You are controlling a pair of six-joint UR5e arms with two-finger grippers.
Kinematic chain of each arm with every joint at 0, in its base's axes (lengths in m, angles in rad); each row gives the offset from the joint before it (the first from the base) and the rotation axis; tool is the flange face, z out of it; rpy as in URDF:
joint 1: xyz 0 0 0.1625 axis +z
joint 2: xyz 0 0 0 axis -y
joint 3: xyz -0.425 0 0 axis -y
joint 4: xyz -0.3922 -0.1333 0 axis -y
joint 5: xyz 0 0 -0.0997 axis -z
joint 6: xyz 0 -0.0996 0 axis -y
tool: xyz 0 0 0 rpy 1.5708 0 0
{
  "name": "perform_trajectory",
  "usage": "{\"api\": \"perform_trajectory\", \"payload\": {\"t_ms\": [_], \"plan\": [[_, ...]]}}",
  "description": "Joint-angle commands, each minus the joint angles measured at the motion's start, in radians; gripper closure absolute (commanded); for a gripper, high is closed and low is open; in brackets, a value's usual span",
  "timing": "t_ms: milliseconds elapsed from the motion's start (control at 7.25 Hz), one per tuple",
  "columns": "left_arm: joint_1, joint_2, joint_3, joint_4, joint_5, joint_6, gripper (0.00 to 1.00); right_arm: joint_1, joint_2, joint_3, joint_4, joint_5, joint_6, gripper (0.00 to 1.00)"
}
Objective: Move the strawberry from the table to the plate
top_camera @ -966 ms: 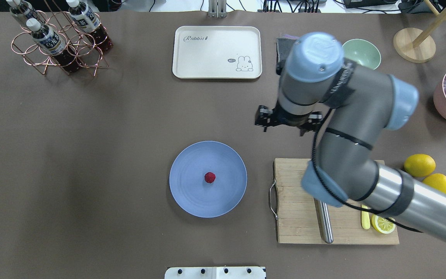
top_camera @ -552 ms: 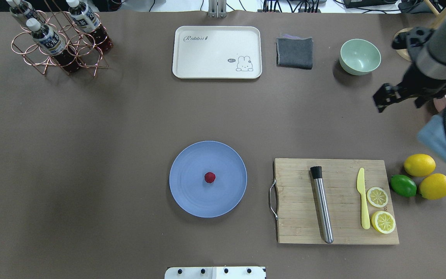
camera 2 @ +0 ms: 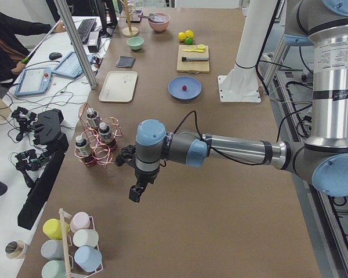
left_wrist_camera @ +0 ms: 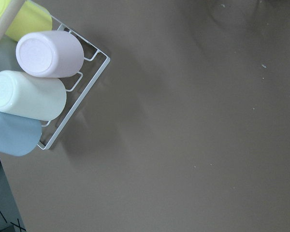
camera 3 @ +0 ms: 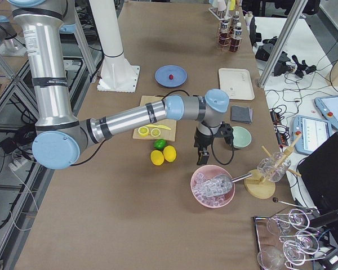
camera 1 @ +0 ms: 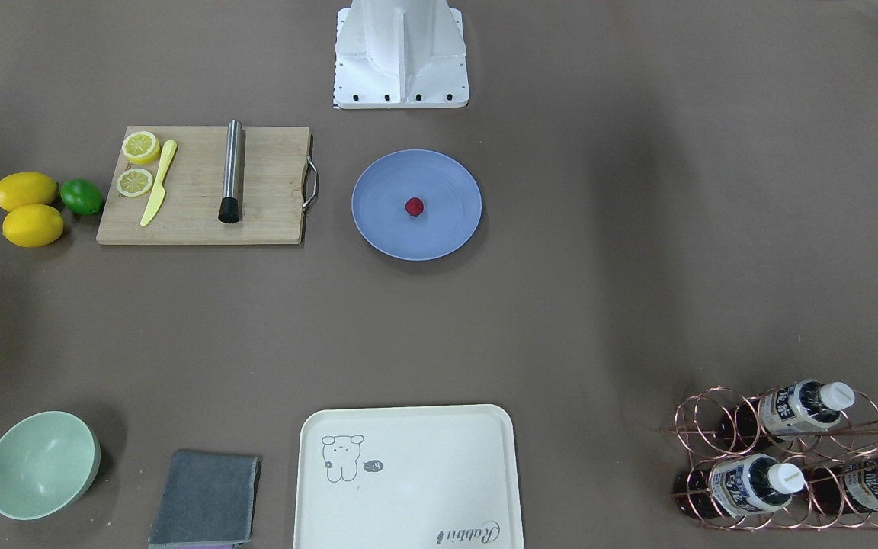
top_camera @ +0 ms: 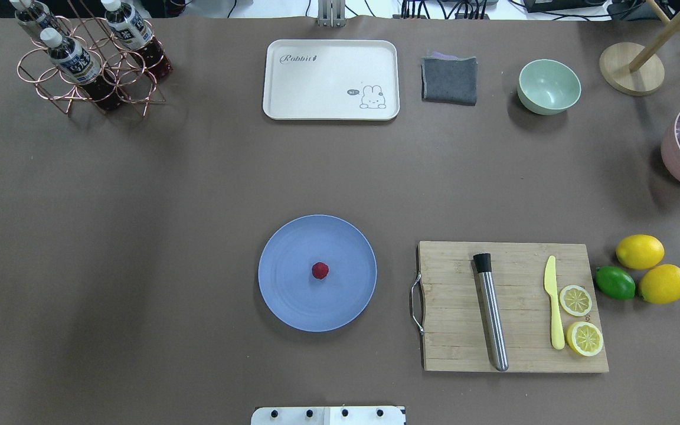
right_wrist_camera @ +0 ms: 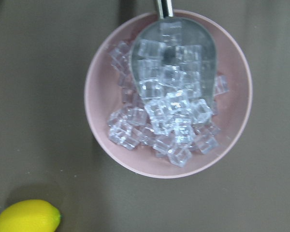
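The strawberry (top_camera: 320, 270) is a small dark-red berry lying at the centre of the blue plate (top_camera: 293, 301) on the brown table (top_camera: 169, 236); it also shows in the front view as the strawberry (camera 1: 414, 206) on the plate (camera 1: 386, 225). No gripper is near it. My left gripper (camera 2: 136, 193) hangs over bare table far off by the bottle rack, and it is open. My right gripper (camera 3: 201, 158) hovers beside the pink ice bowl (right_wrist_camera: 101, 96), and it is open too. Neither wrist view shows its own fingers.
A wooden cutting board (top_camera: 452, 330) with a steel muddler, yellow knife and lemon slices lies right of the plate. Beyond it sit two lemons (top_camera: 639, 251) and a lime (top_camera: 614, 282). A cream tray (top_camera: 316, 88), grey cloth, green bowl (top_camera: 549, 85) and bottle rack (top_camera: 89, 65) line the far edge.
My right arm swept from above the table near the grey cloth off to the right and out of the overhead view. The strawberry stays put on the plate.
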Motion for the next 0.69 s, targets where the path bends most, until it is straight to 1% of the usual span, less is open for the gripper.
{"api": "perform_trajectory", "payload": {"t_ms": [0, 552], "plan": [[0.012, 0.003, 0.009, -0.004, -0.03, -0.025, 0.02, 0.074, -0.024, -0.024, 0.0, 0.004, -0.039, 0.0], [0.019, 0.0, 0.007, -0.004, -0.03, -0.025, 0.02, 0.079, -0.037, -0.024, 0.0, 0.006, -0.031, 0.0]]}}
